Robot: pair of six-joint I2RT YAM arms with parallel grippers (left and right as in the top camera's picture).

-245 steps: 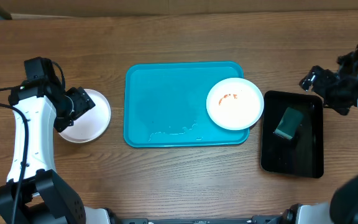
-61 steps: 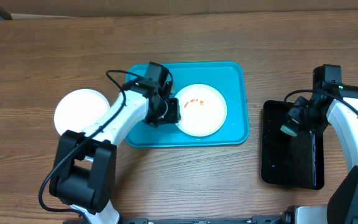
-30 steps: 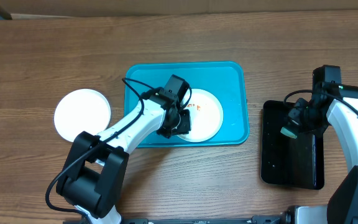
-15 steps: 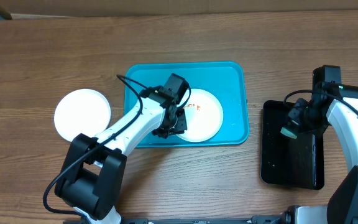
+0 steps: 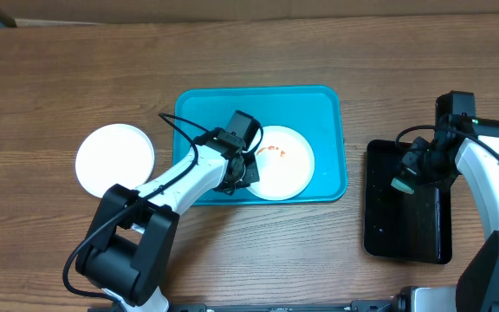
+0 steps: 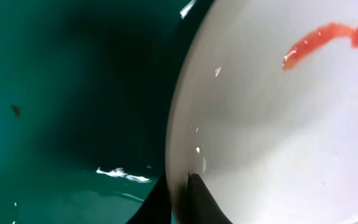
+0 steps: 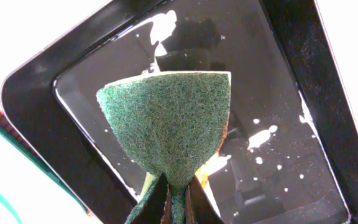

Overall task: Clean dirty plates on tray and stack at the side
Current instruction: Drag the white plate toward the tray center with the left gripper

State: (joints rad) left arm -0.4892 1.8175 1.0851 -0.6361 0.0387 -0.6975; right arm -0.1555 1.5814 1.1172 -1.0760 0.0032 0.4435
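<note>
wooden surface (image 5: 319,52) with turquoise tray (image 5: 197,113): left gripper (image 5: 243,176) has just clamped the smeared plate (image 5: 288,169) by its rim, likely steadying it for the sponge (image 7: 166,124) pinched in the right gripper (image 7: 178,202).

Wooden desk (image 5: 258,52), brown grain. Black tray (image 5: 405,230) near the desk's right edge, glossy, wet with droplets. Green sponge (image 7: 166,124), folded, above that tray's far end.

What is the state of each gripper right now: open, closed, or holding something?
Left gripper: closed on the rim of the smeared white plate.
Right gripper: closed, holding the green sponge.
</note>
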